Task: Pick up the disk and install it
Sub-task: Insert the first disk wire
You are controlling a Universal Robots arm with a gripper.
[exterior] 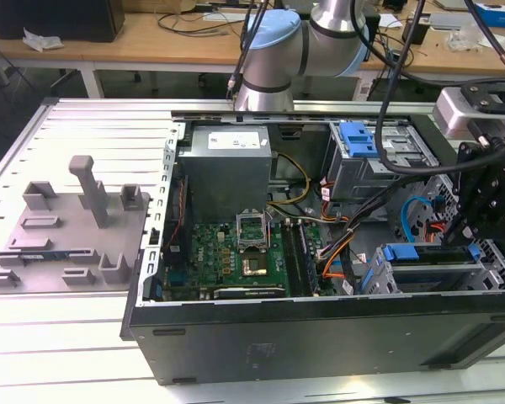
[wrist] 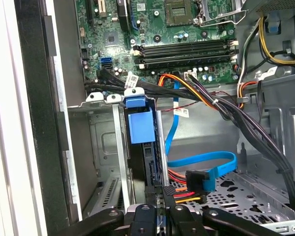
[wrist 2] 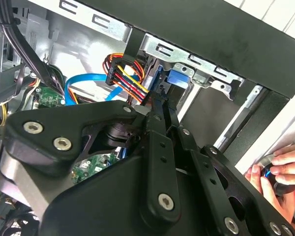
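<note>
Seating the disk (wrist: 142, 132) | gripper (wrist: 164, 192) fingers drawn together right at it, spot where they meet hidden | disk stands on edge inside the grey drive cage (wrist: 105, 147), blue handle showing | likely dense, rigid and shock-sensitive; best held by the plastic carrier rails, not the label face or connectors

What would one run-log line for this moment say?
black gripper: at blue-handled disk | disk: edge-on in grey metal drive cage

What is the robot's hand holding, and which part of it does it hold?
It cannot be told. The gripper is right at the disk, which stands in the metal cage, but the spot where they meet is hidden.
</note>
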